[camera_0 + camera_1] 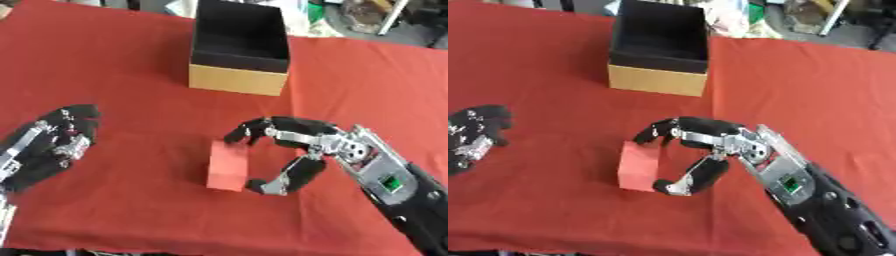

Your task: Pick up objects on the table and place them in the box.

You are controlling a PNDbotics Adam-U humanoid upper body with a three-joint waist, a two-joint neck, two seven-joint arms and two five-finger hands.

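A red block [228, 165] lies on the red tablecloth near the middle front. My right hand [302, 147] comes in from the lower right, its fingers curled over the block's far end and its thumb at the near end, not yet pinching it. The box [238, 80] stands at the back centre, tan outside and black inside; nothing shows in it. My left hand [48, 145] rests at the left edge with relaxed fingers, well apart from the block.
The red tablecloth [122, 75] covers the whole table, and its front edge runs along the bottom of the view. Beyond the far edge lies clutter on the floor.
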